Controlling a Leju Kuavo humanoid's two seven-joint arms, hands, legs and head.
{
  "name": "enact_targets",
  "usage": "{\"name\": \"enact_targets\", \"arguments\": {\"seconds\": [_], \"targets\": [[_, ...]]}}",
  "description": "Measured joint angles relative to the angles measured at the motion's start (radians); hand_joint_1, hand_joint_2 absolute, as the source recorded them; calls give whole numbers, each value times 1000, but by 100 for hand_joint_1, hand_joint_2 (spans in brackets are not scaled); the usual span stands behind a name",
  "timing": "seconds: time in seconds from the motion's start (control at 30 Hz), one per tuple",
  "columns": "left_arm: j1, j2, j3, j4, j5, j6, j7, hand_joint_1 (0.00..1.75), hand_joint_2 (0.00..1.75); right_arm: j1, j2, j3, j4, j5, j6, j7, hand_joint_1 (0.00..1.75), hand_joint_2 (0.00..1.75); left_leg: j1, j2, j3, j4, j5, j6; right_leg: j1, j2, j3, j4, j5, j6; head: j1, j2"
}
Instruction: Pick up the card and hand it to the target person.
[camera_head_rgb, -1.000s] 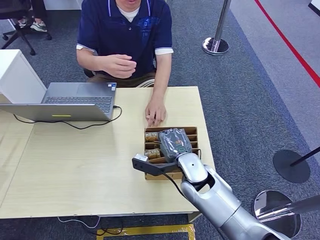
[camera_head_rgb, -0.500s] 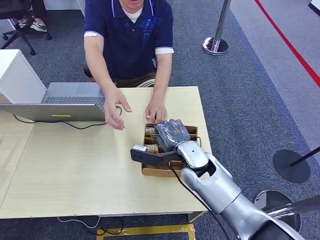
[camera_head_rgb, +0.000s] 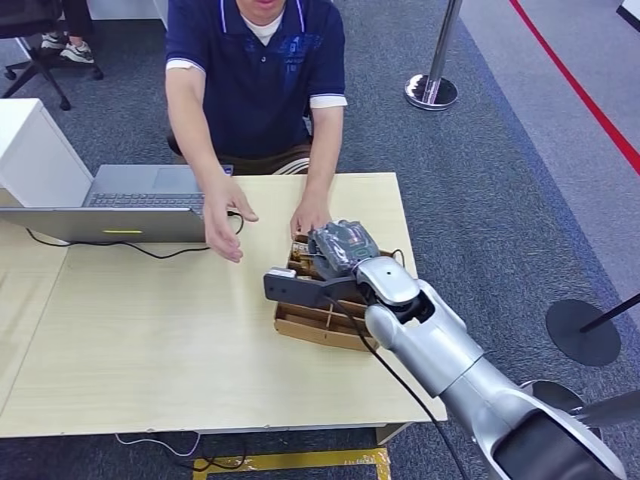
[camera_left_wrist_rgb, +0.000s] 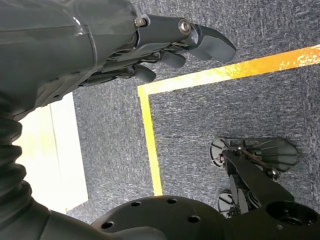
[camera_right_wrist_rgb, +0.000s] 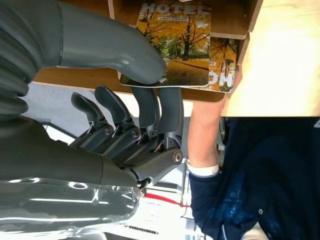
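Pale wooden counter (camera_head_rgb: 151, 330) on grey carpet (camera_head_rgb: 498, 200), laptop (camera_head_rgb: 121, 205) nearby. Right hand (camera_right_wrist_rgb: 124, 100) fingers pinch the hotel card (camera_right_wrist_rgb: 177, 45) over the wooden box (camera_head_rgb: 317, 320); left hand (camera_left_wrist_rgb: 151, 45) hangs loose, holding nothing. Person's hand (camera_head_rgb: 223, 215) reaches out.

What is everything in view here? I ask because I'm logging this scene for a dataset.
card: one, orange autumn print, at the box, pinched by the right robot hand
second card: one, same print, in the box
box: one, brown, compartmented, on the table
table: one, light wood
laptop: one, silver, open, far left of the table
cable: one, black, beside the laptop
stanchion bases: two chrome, one black, on the carpet
person: one, dark blue shirt, across the table
right robot hand: grey, over the box
left robot hand: dark grey, holding nothing, above the floor
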Motion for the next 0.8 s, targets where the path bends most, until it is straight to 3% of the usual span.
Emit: {"name": "enact_targets", "arguments": {"seconds": [0.43, 0.8], "targets": [[0, 5, 0, 0, 5, 0, -2, 0, 175, -54, -9, 23, 21, -103, 43, -29, 154, 175, 0, 0, 0, 0, 0, 0, 0, 0, 0, 0, 0, 0, 0, 0], [1, 5, 0, 0, 13, 0, -4, 0, 175, -98, -44, 11, -88, -141, 40, 9, 154, 175, 0, 0, 0, 0, 0, 0, 0, 0, 0, 0, 0, 0, 0, 0]]}}
